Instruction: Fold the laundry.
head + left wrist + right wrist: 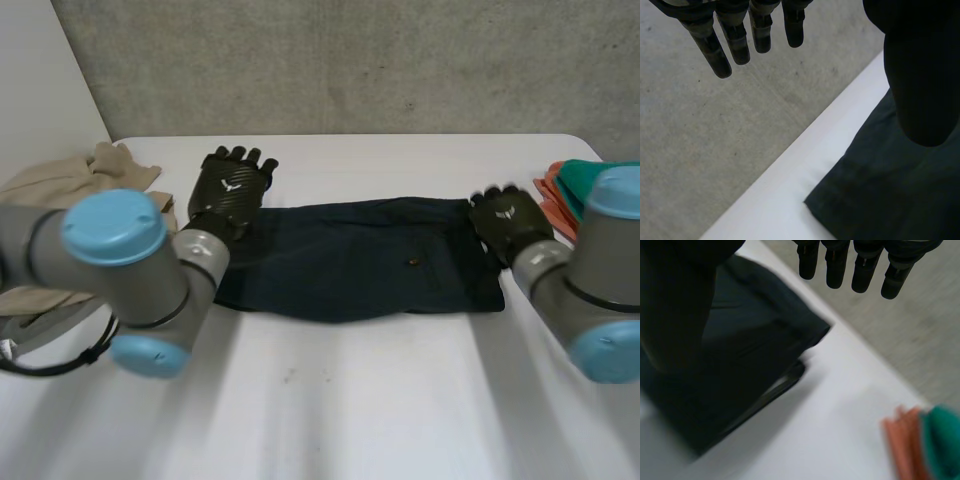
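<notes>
Grey concrete wall (350,60) at the back, white table (350,400) in front, and right across the middle of that table lies the dark blue garment (360,260), spread flat in a long strip. Over on its left end, at the far corner, sits the left hand (230,190), fingers (735,40) straight and spread, thumb (922,75) held wide of them above the dark cloth, nothing in its grasp. Whether it actually touches the cloth, I can't tell. Across at the other end, the right hand (508,222) is at the garment's far right corner, and it's the same story there: fingers (862,265) straight and apart, thumb out to the side over the fabric, gripping nothing. That end of the garment shows a doubled edge, one layer lying on another. Off to the left side of the table, a crumpled beige cloth (90,175) is heaped behind the left arm. On the right edge, well apart from the garment, an orange cloth (553,195) lies with a teal cloth (580,180) on top of it.
</notes>
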Controlling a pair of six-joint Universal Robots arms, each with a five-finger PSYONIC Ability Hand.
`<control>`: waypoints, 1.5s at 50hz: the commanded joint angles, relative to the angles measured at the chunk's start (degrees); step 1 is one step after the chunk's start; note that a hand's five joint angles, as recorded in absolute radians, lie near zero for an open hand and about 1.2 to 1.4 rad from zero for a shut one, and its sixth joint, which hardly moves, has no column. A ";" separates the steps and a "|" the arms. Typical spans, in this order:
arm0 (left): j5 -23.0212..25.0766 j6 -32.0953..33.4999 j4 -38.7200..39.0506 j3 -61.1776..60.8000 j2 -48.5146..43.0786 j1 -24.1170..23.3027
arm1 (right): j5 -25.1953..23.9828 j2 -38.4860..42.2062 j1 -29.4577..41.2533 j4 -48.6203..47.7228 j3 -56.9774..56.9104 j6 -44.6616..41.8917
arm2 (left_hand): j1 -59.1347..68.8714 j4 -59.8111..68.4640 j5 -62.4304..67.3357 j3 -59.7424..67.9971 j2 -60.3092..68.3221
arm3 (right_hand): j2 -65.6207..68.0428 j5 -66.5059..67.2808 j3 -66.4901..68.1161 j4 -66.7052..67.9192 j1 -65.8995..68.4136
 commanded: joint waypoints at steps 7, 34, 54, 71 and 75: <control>1.20 -14.64 0.12 -10.19 9.04 -0.23 | -6.82 3.21 -3.94 0.86 5.12 2.45 | -0.86 -1.60 -2.77 -2.36 -1.94 | 31.08 30.87 31.26 31.13 30.61; 0.85 -14.99 0.03 -12.13 13.26 0.12 | 1.36 -7.85 1.15 -4.78 5.73 -14.35 | -0.86 -1.60 -2.77 -2.36 -1.94 | 67.48 67.26 67.66 67.52 67.00; 1.20 -14.99 0.03 -13.09 13.61 -0.05 | -4.35 -5.66 -7.37 -1.53 10.30 -6.35 | -0.86 -1.60 -2.77 -2.36 -1.94 | 11.50 11.29 11.69 11.55 11.03; 1.20 -14.99 0.12 -13.54 13.61 -0.23 | -8.49 1.64 -10.45 -5.83 8.99 -3.27 | -0.86 -1.60 -2.77 -2.36 -1.94 | 22.61 22.39 22.79 22.65 22.13; 1.20 -14.99 0.12 -13.62 13.52 -0.32 | -9.72 2.70 -10.54 -7.15 8.72 -3.27 | -0.86 -1.60 -2.77 -2.36 -1.94 | 28.83 28.62 29.01 28.88 28.35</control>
